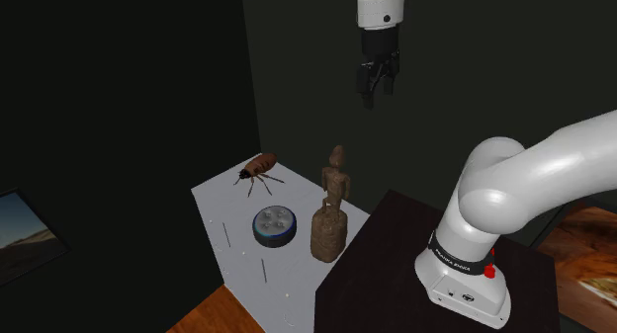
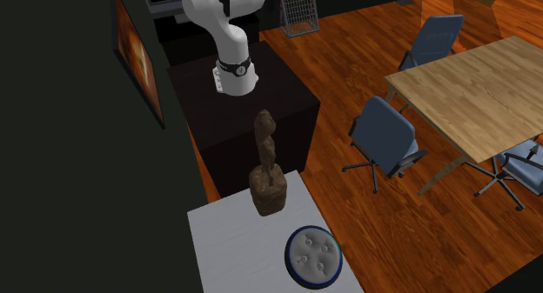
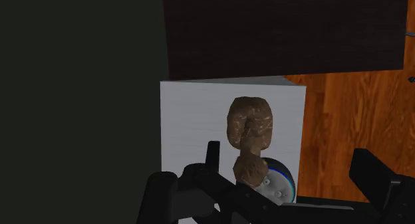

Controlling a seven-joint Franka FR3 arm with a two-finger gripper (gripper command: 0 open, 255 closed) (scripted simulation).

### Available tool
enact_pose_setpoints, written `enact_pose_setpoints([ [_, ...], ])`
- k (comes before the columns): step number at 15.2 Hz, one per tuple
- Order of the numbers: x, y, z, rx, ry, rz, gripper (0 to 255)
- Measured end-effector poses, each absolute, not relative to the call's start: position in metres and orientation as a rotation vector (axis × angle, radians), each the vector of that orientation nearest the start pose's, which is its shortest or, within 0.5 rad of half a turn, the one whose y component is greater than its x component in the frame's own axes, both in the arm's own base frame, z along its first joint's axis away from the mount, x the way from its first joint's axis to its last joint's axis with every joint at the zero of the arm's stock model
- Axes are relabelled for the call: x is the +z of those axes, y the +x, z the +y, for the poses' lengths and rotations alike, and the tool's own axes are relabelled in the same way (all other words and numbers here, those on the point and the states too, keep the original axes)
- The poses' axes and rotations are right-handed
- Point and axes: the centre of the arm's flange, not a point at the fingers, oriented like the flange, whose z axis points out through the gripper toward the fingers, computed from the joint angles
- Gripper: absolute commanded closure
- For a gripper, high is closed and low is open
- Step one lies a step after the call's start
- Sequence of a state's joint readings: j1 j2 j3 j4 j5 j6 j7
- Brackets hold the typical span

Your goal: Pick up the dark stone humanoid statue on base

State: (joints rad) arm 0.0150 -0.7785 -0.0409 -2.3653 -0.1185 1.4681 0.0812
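1. Shoulder view. Your gripper (image 1: 379, 96) hangs high with its fingers spread and nothing between them. The brown statue (image 1: 331, 208) stands upright on its base, well below the gripper and a little to this view's left. It is at the edge of the pale table (image 1: 229, 208) that meets the dark stand (image 1: 396, 262). A round blue-rimmed disc (image 1: 274, 225) lies just beside the statue. A beetle figure (image 1: 259, 169) sits farther back on the table.
2. Second exterior view. The statue (image 2: 266, 169) is upright at the table's (image 2: 235, 248) far edge, next to the stand (image 2: 278, 100) that carries the arm (image 2: 228, 39). The disc (image 2: 314, 256) lies nearer the camera, apart from the statue. On the right you have a blue chair (image 2: 387, 139) and a wooden table (image 2: 479, 83).
3. Wrist view. You look down on the statue (image 3: 249, 126) from above. It sits between the spread fingers (image 3: 213, 153), nearer one of them, and neither touches it. The gripper (image 3: 289, 153) holds nothing. The disc (image 3: 282, 183) shows just beside the statue.
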Motion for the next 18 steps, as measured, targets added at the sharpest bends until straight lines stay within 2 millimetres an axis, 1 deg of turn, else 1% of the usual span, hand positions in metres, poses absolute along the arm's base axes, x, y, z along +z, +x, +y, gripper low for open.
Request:
enact_pose_setpoints([
  [1, 0.576, 0.297, -0.025, 0.187, -3.226, 0.16, 0],
  [4, 0.555, 0.312, -0.028, 0.214, -3.219, 0.165, 0],
  [5, 0.541, 0.321, -0.031, 0.228, -3.216, 0.167, 0],
  [6, 0.53, 0.33, -0.03, 0.239, -3.213, 0.169, 0],
  [7, 0.521, 0.337, -0.034, 0.25, -3.21, 0.172, 0],
  [9, 0.497, 0.351, -0.039, 0.274, -3.203, 0.176, 0],
  [12, 0.465, 0.38, -0.042, 0.309, -3.193, 0.184, 0],
  [15, 0.432, 0.401, -0.046, 0.344, -3.182, 0.191, 0],
  [18, 0.394, 0.426, -0.051, 0.379, -3.171, 0.199, 0],
])
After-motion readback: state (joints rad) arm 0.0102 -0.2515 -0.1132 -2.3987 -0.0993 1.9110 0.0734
